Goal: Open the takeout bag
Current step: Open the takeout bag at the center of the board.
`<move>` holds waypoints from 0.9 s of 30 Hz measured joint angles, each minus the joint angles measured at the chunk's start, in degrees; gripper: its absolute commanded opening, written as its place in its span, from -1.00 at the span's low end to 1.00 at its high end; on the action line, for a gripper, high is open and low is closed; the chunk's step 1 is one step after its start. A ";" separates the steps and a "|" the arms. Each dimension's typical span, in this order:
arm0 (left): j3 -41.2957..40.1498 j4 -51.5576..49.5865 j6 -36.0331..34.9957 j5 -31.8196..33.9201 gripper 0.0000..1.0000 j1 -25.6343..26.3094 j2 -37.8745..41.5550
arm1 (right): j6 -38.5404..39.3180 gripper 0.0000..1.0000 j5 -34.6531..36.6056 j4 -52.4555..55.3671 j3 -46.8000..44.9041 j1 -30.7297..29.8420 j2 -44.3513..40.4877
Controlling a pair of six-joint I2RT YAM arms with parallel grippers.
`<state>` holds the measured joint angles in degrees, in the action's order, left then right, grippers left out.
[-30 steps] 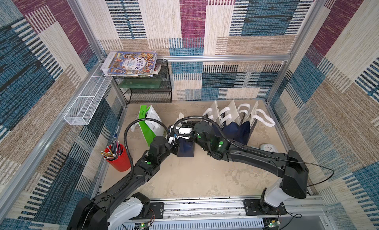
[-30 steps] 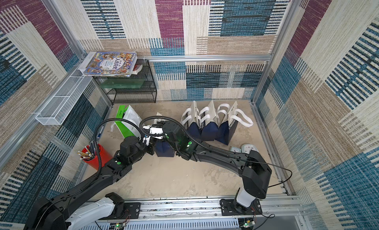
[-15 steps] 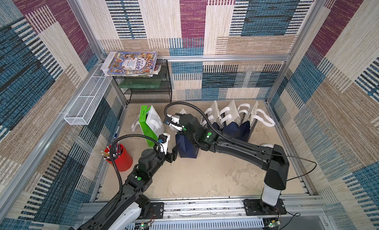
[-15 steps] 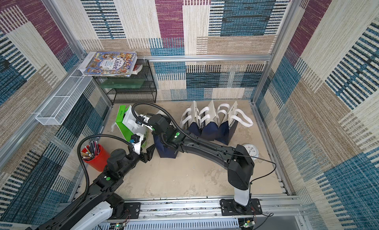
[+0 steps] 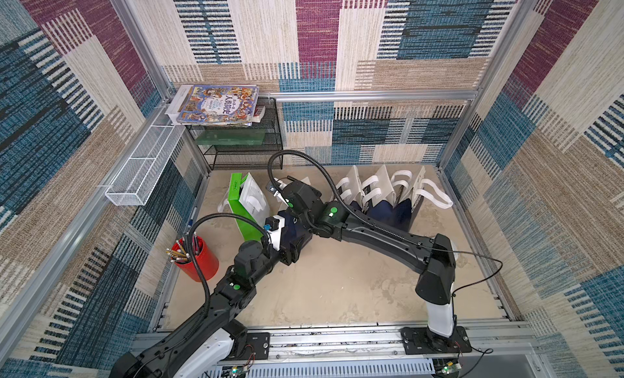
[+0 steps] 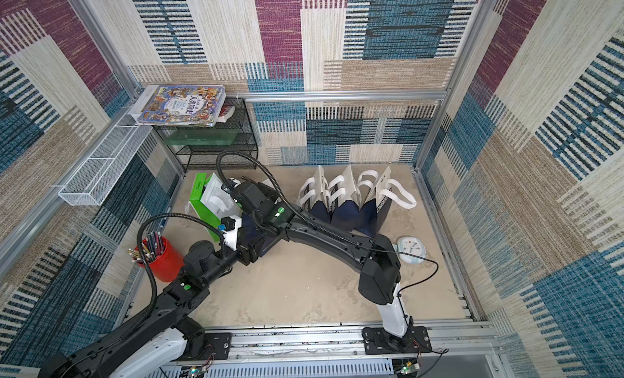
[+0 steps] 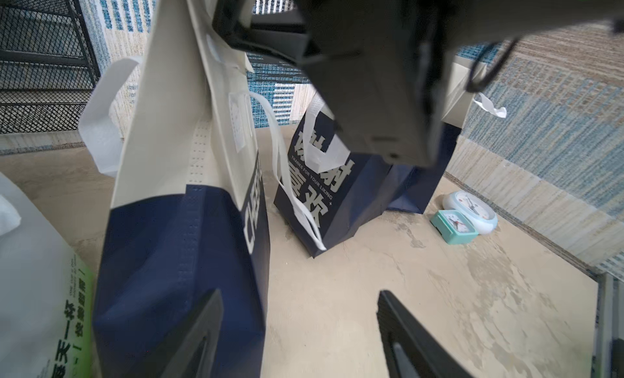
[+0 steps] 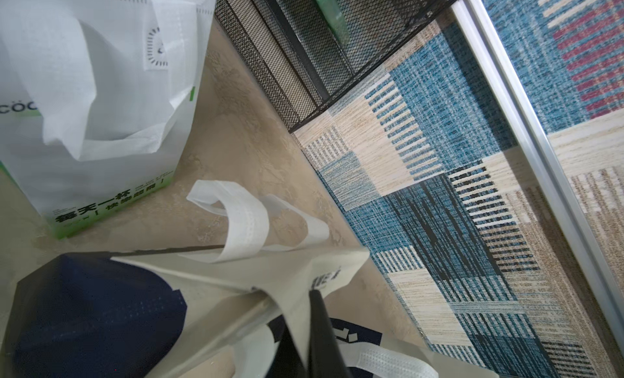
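step: mouth being opened | takeout bag [image 7: 182, 241] stood left of table [image 5: 337, 285] centre, beside green bag [image 5: 240, 204] | right claw [image 8: 315, 312] pinched on its rim | left claw [image 7: 300, 309] wide, empty | next, likely: opposite rim to be gripped, pulled

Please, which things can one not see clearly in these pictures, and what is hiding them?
- Held bag: its mouth, in both top views, lies under the right arm.
- Inside that bag: right wrist view, dark and blurred; contents cannot be told.
- Right gripper: right wrist view shows only a dark sliver, cut off by the edge.
- Round clock: hands too small in a top view.
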<state>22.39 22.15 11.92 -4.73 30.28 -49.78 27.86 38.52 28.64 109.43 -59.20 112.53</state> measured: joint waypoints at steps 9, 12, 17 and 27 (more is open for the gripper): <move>4.24 7.85 4.22 5.99 0.29 0.00 -12.17 | -3.26 -1.00 -3.93 4.35 0.09 -0.07 -2.49; 4.31 11.02 6.16 6.32 -0.02 0.00 -15.72 | -4.66 -1.00 -6.56 5.70 0.11 0.04 -4.26; 4.17 14.91 8.41 8.57 -0.97 0.04 -19.71 | -6.58 -1.00 -14.25 8.13 0.28 1.81 -7.96; 6.80 9.99 8.81 11.96 -1.00 0.11 -20.83 | 1.53 -1.00 -11.39 8.13 -4.72 1.36 -10.71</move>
<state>29.19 32.14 20.73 7.22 30.39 -70.61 29.39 27.14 36.77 104.71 -57.84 101.82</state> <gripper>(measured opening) 0.054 0.064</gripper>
